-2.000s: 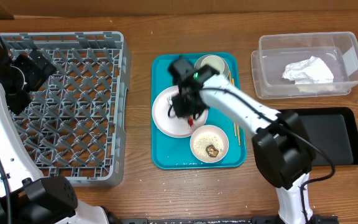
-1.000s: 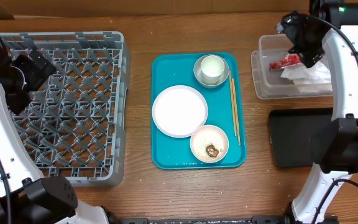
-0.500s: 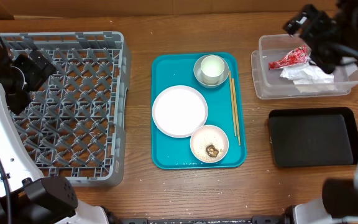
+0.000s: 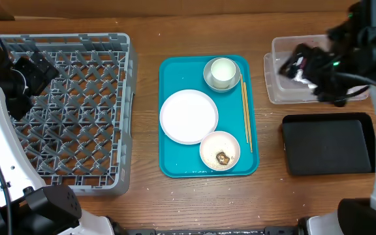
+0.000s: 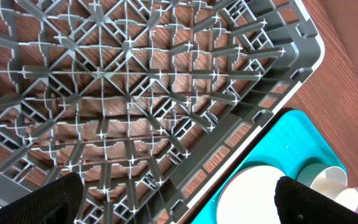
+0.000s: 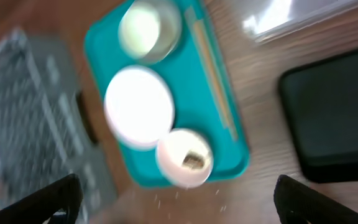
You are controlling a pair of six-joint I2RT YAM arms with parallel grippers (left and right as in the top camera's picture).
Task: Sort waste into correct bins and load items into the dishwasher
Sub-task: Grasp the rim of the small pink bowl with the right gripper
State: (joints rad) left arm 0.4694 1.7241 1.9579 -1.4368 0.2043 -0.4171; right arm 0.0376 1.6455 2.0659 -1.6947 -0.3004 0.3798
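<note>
**Both open wide, nothing held**

Left pincer (image 4: 41,70): fingers spread far apart, nothing between them, up over the left side of the big square grey plastic dish rack (image 4: 83,143) with the grid bottom.

Right pincer (image 4: 297,65): blurred, fingers far apart too, nothing gripped, over the clear plastic tub (image 4: 273,91) with rounded corners at the far right of the wooden bench (image 4: 145,39). Inside that tub, a crumpled white paper napkin (image 6: 272,15), seen only as a bright blur.

Just in front of the tub, not touching it: a shallow black rectangular tray (image 4: 328,147).

In the middle of the bench, between rack and tub: a teal serving tray (image 4: 175,163).

- At the back, a grey bowl (image 4: 208,78) with a small white cup (image 4: 221,69) standing inside.
- In the middle, toward the left, a large pale round plate (image 4: 188,116).
- At the front, right against the plate, a smaller white round dish (image 4: 220,145) with a small brown food scrap (image 4: 223,157) in it.
- Along the right side, thin wooden chopsticks (image 4: 246,111), flat and side by side, one end near the bowl, the other near the dish.
</note>
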